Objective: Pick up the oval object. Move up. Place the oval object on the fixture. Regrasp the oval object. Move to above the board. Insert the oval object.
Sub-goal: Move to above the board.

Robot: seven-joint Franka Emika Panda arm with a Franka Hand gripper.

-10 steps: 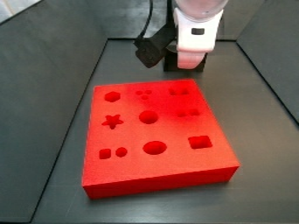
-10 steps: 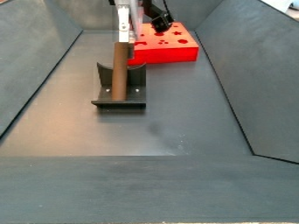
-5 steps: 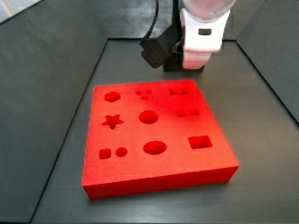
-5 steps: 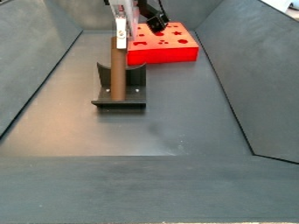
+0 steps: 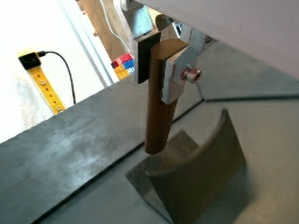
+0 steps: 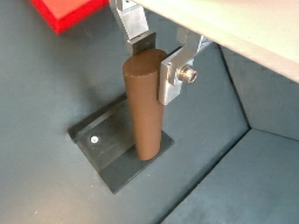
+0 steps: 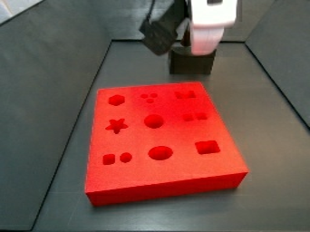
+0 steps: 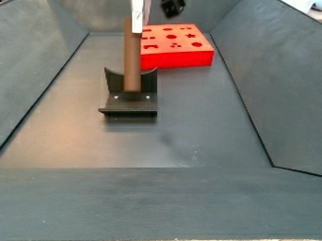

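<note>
Peg [image 8: 128,64]: held upright above the fixture [image 8: 128,99], its lower end clear of the bracket, as seen in a side view and in both wrist views.
Tool [image 6: 158,54]: placed at the top of the peg, well above the floor. In both wrist views a silver finger [image 6: 177,70] is seen beside the peg's top end; the peg has been lifted off the fixture, so it is held.
Board [image 7: 160,136]: left on the floor behind the fixture, apart from it; all holes are seen unfilled.
Progress: pickup, lift and placing on the fixture are judged done. The regrasp is judged done too. The move above the board is judged to be the step in hand. The insertion is left.
Side views: in a side view the peg is mostly hidden behind the arm, but every cut-out is shown; in a side view the peg, fixture and board [image 8: 172,47] are shown in line.
Wrist views: the finger and peg top [image 5: 156,96] are shown close, which neither side view resolves.
</note>
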